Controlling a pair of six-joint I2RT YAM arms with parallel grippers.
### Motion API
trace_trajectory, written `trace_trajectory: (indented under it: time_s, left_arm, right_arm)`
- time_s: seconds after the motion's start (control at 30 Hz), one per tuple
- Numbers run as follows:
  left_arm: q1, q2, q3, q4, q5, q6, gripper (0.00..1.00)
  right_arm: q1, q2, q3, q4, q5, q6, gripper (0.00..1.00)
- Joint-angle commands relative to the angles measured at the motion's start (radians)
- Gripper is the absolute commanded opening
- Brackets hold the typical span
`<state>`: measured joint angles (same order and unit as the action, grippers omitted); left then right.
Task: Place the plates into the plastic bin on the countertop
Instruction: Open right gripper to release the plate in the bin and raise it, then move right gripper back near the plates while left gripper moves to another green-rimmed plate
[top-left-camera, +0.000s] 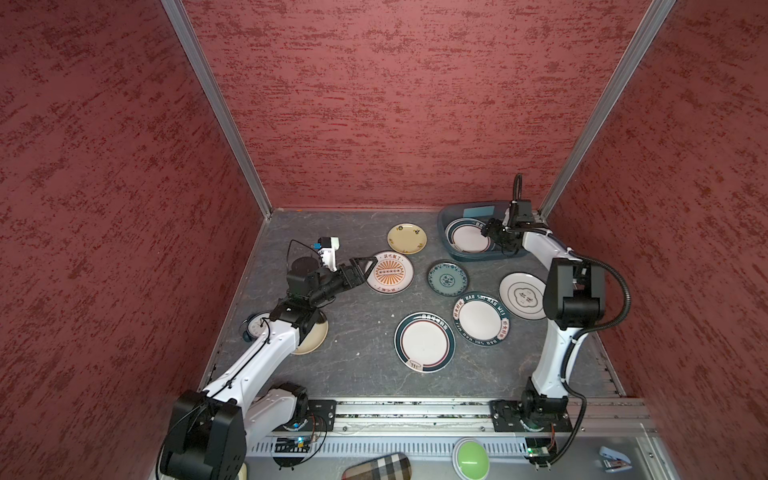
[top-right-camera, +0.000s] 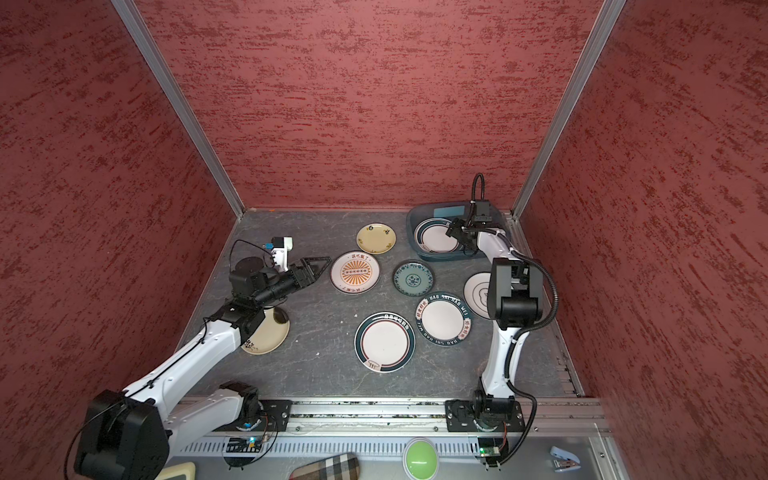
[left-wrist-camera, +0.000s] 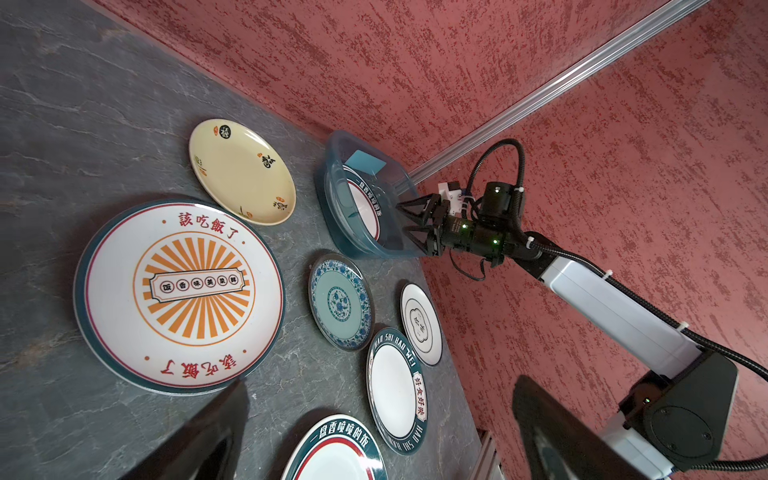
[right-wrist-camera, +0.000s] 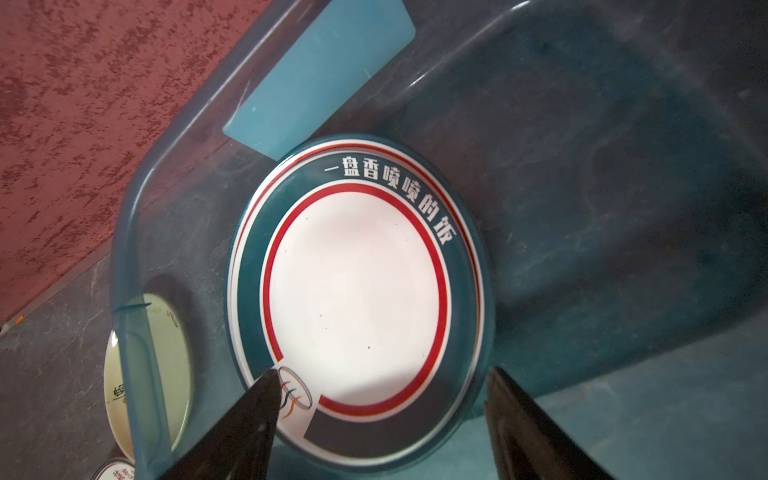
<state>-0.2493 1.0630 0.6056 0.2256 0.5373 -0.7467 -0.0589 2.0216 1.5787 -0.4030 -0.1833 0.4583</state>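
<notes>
One plate is in and the rest are waiting. In the right wrist view a teal-rimmed plate (right-wrist-camera: 357, 291) lies flat on the floor of the plastic bin (right-wrist-camera: 124, 257), just below its light blue label. The right gripper (right-wrist-camera: 383, 370) hangs over the plate's near edge with its jaws spread wide and nothing between them. So the step in hand looks like the end of a drop-off. In both top views the bin sits at the upper right of the countertop (top-left-camera: 353, 365), hard against the back corner. The left gripper (top-left-camera: 365, 269), left of centre, is also fully spread and empty, its fingertips still well above the level of the sunburst plate (top-left-camera: 389, 272) — that looks like the next pick. The plate is shallow and lies flat on stone, so the move probably calls for one finger slipped under the rim, a pinch, then a carry across to the bin. The cream-yellow plate (top-left-camera: 407, 238) and the small teal patterned plate (top-left-camera: 447, 278) lie in between — the right arm should lift clear first.
</notes>
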Motion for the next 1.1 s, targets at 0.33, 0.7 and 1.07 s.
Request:
trace_trajectory:
  time_s: [0.33,0.7,1.07]
  left_arm:
    - [0.025,-0.009,0.029,-0.190,0.023,-0.032,0.99]
    - [0.024,-0.172,0.003,-0.408,0.059,0.040,0.99]
    - [-0.001,-0.192,-0.104,-0.381,0.101,0.013,0.99]
  right_arm:
    - [-0.010,-0.511,-0.331,0.158,-0.015,-0.008,0.99]
    - [-0.031,-0.855,-0.568,0.155,-0.200,-0.015,0.99]
    - [-0.082,-0.987,-0.670,0.069,-0.418,0.064,0.99]
